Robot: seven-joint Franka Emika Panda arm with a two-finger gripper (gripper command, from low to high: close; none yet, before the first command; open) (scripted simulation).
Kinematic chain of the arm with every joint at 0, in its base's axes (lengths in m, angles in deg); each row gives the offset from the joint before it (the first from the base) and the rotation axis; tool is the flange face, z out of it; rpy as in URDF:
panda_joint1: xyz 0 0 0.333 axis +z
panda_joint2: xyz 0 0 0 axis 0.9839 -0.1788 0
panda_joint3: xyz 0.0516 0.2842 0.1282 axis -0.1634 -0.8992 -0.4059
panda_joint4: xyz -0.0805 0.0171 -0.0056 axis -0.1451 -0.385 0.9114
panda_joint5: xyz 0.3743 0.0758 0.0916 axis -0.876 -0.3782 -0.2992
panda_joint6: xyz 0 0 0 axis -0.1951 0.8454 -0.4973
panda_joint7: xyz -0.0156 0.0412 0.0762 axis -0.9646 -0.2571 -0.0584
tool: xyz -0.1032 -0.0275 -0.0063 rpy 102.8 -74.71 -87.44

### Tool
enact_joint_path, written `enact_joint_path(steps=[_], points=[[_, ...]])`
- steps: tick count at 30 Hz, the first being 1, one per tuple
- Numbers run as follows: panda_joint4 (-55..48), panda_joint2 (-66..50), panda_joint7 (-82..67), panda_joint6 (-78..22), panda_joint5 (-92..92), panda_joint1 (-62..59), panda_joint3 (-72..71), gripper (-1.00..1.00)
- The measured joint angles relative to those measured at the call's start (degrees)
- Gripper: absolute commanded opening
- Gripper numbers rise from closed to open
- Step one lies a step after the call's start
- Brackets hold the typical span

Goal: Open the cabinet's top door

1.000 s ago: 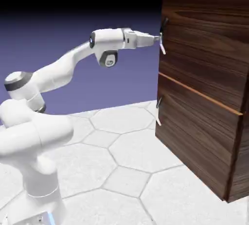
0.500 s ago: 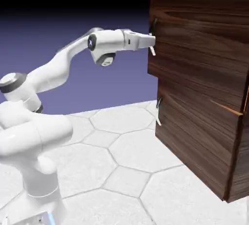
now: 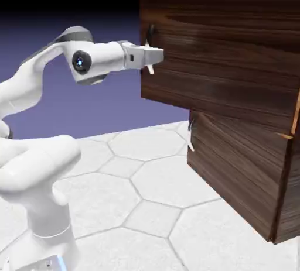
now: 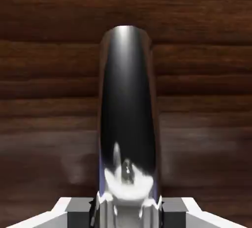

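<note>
The cabinet of dark streaked wood stands at the exterior view's right. Its top door juts out to the left, well past the lower panel. My gripper reaches in level from the left and is shut on the top door's slim bar handle at that panel's left edge. In the hand view the shiny metal handle runs upright between my grey fingertips, against the door's wood. My gripper clamps the handle near its middle.
The shorter lower panel stays flush, with its own small pale handle at its left edge. A thin light-orange strip shows at the cabinet's right. The white hex-tiled table spreads below the arm.
The gripper closed on the handle and moved left, drawing the top door out of the cabinet. The arm's elbow has folded back toward the left.
</note>
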Motion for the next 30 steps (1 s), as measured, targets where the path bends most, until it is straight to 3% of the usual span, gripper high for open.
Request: enact_joint_path(steps=[15,30], points=[[10.8,-2.8,-10.3,-22.0,24.3,4.4,31.2,-1.00],[3.4,-21.8,-22.5,-41.6,53.3,6.7,62.3,-1.00]])
